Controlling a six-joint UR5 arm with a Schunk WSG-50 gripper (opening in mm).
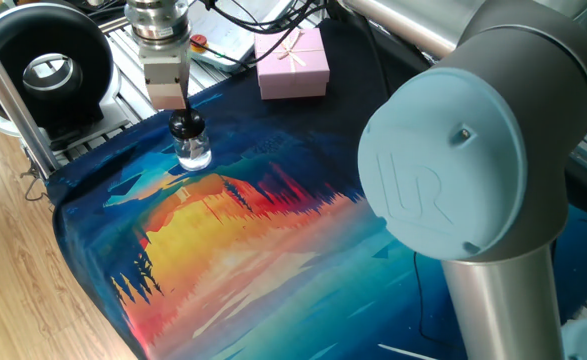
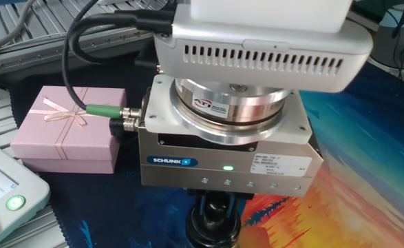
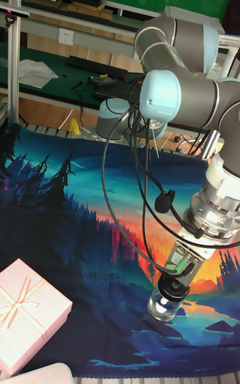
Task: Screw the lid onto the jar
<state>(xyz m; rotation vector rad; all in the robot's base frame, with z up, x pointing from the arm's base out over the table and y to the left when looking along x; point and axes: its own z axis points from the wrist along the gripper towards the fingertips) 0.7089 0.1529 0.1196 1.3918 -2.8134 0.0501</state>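
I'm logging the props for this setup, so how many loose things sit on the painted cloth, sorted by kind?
Clear glass jar: 1
Black lid, sitting on top of the jar under the gripper: 1
Pink gift box with a ribbon bow: 1
Total: 3
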